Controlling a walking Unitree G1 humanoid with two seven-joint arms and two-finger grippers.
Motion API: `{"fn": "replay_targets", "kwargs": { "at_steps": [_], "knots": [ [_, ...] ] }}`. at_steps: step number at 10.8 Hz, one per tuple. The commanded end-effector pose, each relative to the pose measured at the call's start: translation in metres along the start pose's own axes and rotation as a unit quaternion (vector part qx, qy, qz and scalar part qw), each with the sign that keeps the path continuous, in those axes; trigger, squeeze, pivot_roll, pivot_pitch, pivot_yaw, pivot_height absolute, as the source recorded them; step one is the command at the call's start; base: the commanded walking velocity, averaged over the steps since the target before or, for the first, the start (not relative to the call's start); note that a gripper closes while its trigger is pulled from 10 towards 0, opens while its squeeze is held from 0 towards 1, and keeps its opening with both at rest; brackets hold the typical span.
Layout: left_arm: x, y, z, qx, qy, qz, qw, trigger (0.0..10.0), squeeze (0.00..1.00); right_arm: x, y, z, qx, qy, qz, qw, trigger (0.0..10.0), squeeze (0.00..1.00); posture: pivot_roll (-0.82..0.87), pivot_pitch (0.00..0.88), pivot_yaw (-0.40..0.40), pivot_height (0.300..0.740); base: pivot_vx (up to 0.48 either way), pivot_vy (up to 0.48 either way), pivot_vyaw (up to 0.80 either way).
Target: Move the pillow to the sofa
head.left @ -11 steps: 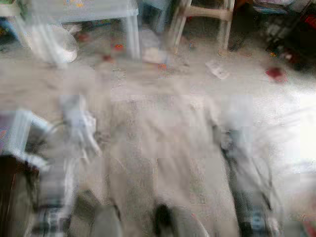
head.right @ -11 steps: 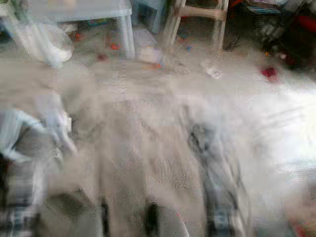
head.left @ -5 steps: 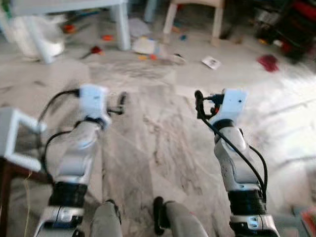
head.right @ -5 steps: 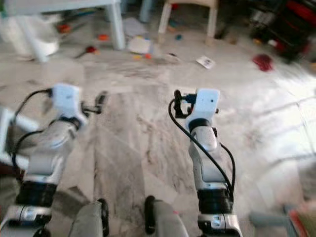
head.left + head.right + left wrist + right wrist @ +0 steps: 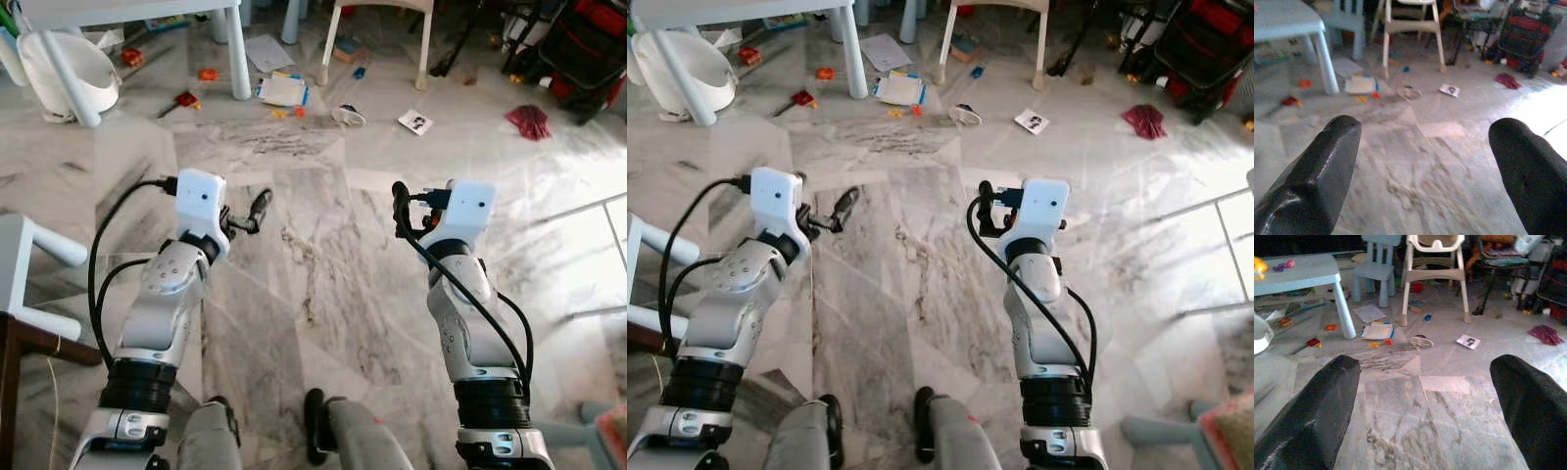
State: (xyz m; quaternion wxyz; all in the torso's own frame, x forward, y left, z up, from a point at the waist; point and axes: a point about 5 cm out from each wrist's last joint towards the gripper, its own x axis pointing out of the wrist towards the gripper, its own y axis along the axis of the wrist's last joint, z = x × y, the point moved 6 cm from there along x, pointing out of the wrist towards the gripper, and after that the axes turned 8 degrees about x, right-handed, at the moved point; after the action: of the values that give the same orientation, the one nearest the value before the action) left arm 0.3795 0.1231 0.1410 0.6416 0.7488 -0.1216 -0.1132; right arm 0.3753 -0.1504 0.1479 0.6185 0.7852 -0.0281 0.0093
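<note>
Since half a second ago the head camera has steadied and the blur has cleared, while both arms have risen a little and shifted sideways in front of the robot. Where the pillow lies I cannot tell; a beige, red-edged soft thing (image 5: 1232, 431) sits low at the robot's far right, too cropped to identify. Nearer in, the left gripper (image 5: 257, 210) hangs above the grey-veined marble floor (image 5: 323, 294), its black fingers (image 5: 1327, 166) spread wide with nothing between them. The right gripper (image 5: 400, 208) is level with it and well apart, its fingers (image 5: 1317, 406) likewise spread and holding nothing. Ahead of both, loose papers (image 5: 284, 90) lie on the floor just beside a white leg of the pale blue surface (image 5: 1298, 269), with small red and orange toy pieces (image 5: 184, 99) scattered near. A white high chair (image 5: 1434, 264) stands further back, a light blue child's chair (image 5: 1376, 269) beside it. A small printed card (image 5: 416, 122) and a crumpled red cloth (image 5: 529, 120) lie off to the right, and a white tub (image 5: 69, 73) leans at the far left.
</note>
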Motion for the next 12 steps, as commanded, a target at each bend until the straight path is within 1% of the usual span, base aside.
{"fn": "replay_targets", "kwargs": {
  "at_steps": [1, 2, 3, 4, 6, 7, 8, 9, 10, 11, 12],
  "knots": [
    [-0.002, -0.005, 0.003, -0.011, -0.006, -0.008, 1.000, 10.0, 0.00, -0.001, 0.001, 0.006, 0.006, -0.008, 0.005, 1.000, 10.0, 0.00, 0.02, 0.227, -0.088, 0.740, 0.000, 0.000, 0.00],
    [-0.003, -0.010, 0.001, -0.021, 0.001, -0.015, 1.000, 10.0, 0.00, -0.001, -0.002, 0.007, 0.010, -0.008, 0.004, 1.000, 10.0, 0.00, 0.03, 0.200, -0.083, 0.740, 0.000, 0.000, 0.00],
    [-0.006, -0.013, -0.002, 0.002, 0.008, -0.014, 1.000, 10.0, 0.00, -0.003, -0.002, 0.007, 0.015, -0.002, 0.008, 1.000, 10.0, 0.00, 0.03, 0.181, -0.081, 0.740, 0.000, 0.000, 0.00],
    [-0.010, -0.021, -0.005, 0.008, 0.020, -0.021, 1.000, 10.0, 0.00, -0.005, -0.004, 0.009, 0.014, -0.001, 0.008, 1.000, 10.0, 0.00, 0.03, 0.155, -0.079, 0.740, 0.000, 0.000, 0.00],
    [-0.030, -0.042, -0.004, 0.013, 0.031, -0.044, 0.998, 10.0, 0.00, -0.021, -0.016, 0.022, -0.012, 0.000, -0.003, 1.000, 10.0, 0.00, 0.05, 0.086, -0.075, 0.740, 0.000, 0.000, 0.00],
    [-0.040, -0.052, -0.001, 0.008, 0.036, -0.059, 0.998, 10.0, 0.00, -0.032, -0.028, 0.032, -0.016, -0.009, -0.023, 1.000, 10.0, 0.00, 0.06, 0.056, -0.074, 0.740, 0.000, 0.000, 0.00],
    [-0.045, -0.059, 0.001, 0.001, 0.043, -0.064, 0.997, 10.0, 0.00, -0.044, -0.043, 0.038, -0.019, -0.016, -0.043, 0.999, 10.0, 0.00, 0.06, 0.015, -0.071, 0.740, 0.000, 0.000, -0.80],
    [-0.042, -0.056, 0.002, -0.006, 0.045, -0.058, 0.997, 10.0, 0.00, -0.046, -0.047, 0.036, -0.020, -0.013, -0.044, 0.999, 10.0, 0.00, 0.07, 0.005, -0.071, 0.740, 0.000, 0.000, -0.80],
    [-0.041, -0.053, 0.007, -0.003, 0.036, -0.051, 0.998, 10.0, 0.00, -0.045, -0.048, 0.031, -0.018, -0.008, -0.044, 0.999, 10.0, 0.00, 0.06, 0.001, -0.068, 0.740, 0.000, 0.000, -0.78],
    [-0.042, -0.055, 0.011, 0.005, 0.023, -0.055, 0.998, 10.0, 0.00, -0.046, -0.048, 0.030, -0.016, -0.006, -0.044, 0.999, 10.0, 0.00, 0.06, 0.006, -0.066, 0.740, 0.000, 0.000, -0.77],
    [-0.044, -0.057, 0.014, -0.017, 0.018, -0.059, 0.998, 10.0, 0.00, -0.045, -0.049, 0.032, -0.017, -0.009, -0.044, 0.999, 10.0, 0.00, 0.05, 0.012, -0.065, 0.740, 0.000, 0.000, -0.77]
  ]
}}
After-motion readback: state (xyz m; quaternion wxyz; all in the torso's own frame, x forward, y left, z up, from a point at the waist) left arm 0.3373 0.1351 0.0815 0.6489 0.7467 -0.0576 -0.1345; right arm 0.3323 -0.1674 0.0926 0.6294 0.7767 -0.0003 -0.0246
